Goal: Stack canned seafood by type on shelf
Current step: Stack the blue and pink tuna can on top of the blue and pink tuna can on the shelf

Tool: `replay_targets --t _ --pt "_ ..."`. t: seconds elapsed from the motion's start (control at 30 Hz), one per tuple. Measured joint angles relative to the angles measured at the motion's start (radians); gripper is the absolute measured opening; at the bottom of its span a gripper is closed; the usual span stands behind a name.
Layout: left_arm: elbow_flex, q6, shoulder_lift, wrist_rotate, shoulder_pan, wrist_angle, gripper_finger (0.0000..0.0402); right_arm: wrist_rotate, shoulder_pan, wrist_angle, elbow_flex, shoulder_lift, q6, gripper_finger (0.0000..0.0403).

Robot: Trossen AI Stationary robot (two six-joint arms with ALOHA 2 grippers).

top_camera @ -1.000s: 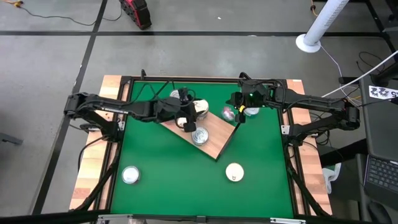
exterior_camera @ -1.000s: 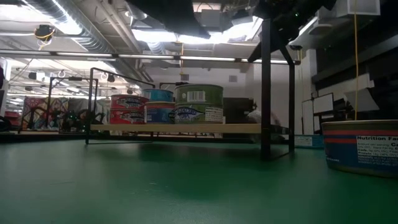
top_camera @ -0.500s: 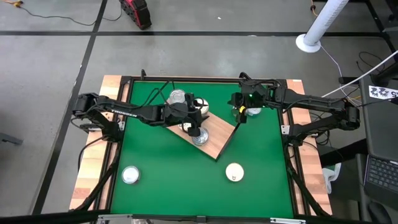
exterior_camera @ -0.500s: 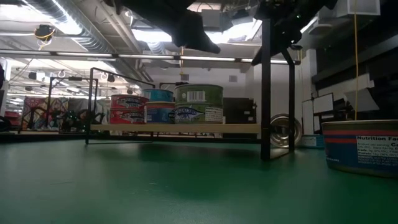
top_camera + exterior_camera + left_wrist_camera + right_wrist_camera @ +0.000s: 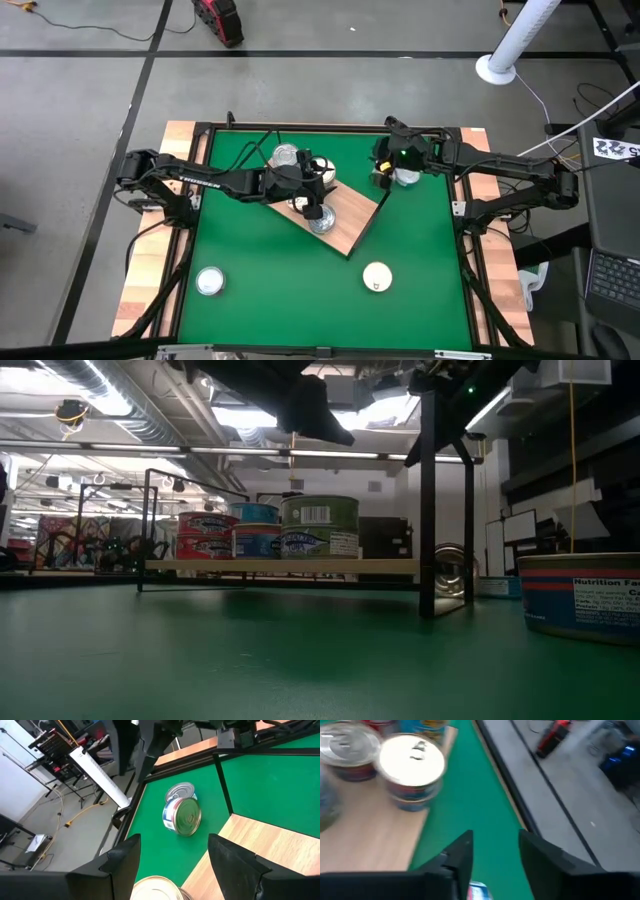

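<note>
Since one second ago, the left gripper (image 5: 312, 196) has barely moved, staying over the shelf's far corner, and the tin that lay on the shelf's far right corner beside the right gripper (image 5: 381, 181) is gone from there.

High view: the shelf (image 5: 345, 226) lies skewed on the green mat (image 5: 270, 280). The left gripper hangs over the shelf's far corner, above a cluster of tins (image 5: 322, 171); a silver-lidded tin (image 5: 321, 220) stands just on its near side. The right gripper is at the shelf's far right corner, with a tin (image 5: 405, 178) on the mat just beyond it, close to the frame rail. Open mat lies on the near side of both grippers; a silver tin (image 5: 209, 281) and a cream-lidded tin (image 5: 376, 276) stand there, well apart.

Low view: stacked tins (image 5: 268, 528) stand on the raised shelf (image 5: 280, 566). A tin on its side (image 5: 452, 570) lies past the shelf's right leg.

Left wrist view: the left fingers (image 5: 122, 865) stand apart, empty. Ahead, two tins (image 5: 182, 814), one tipped against the other, lie on the mat near the rail.

Right wrist view: the right fingers (image 5: 462, 851) stand apart; a red-and-blue tin edge (image 5: 477, 891) shows low between them, but whether they touch it cannot be told. A cream-lidded stack (image 5: 412, 770) stands at the shelf edge ahead.
</note>
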Motion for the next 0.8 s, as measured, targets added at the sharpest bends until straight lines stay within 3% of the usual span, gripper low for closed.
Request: replay_targets --t 0.1,0.2,0.4,0.63,0.8 --pt "0.0 -0.02 0.0 0.0 0.0 0.0 0.0227 0.041 -0.029 -0.02 0.0 0.0 0.012 0.0189" --pt "0.0 -0.044 0.0 0.0 0.0 -0.001 0.0227 -0.015 -0.096 -0.069 0.0 0.0 0.012 0.0213" --pt "0.0 -0.064 0.0 -0.001 0.0 -0.006 0.0227 -0.253 -0.281 -0.14 0.0 0.0 0.012 0.0218" --pt "0.0 -0.066 0.0 -0.001 0.0 -0.007 0.0227 -0.635 -0.508 -0.151 0.0 0.047 -0.002 0.0211" --pt "0.0 -0.066 0.0 -0.001 0.0 -0.007 0.0227 -0.742 -0.567 -0.151 -0.001 0.139 -0.003 0.0211"
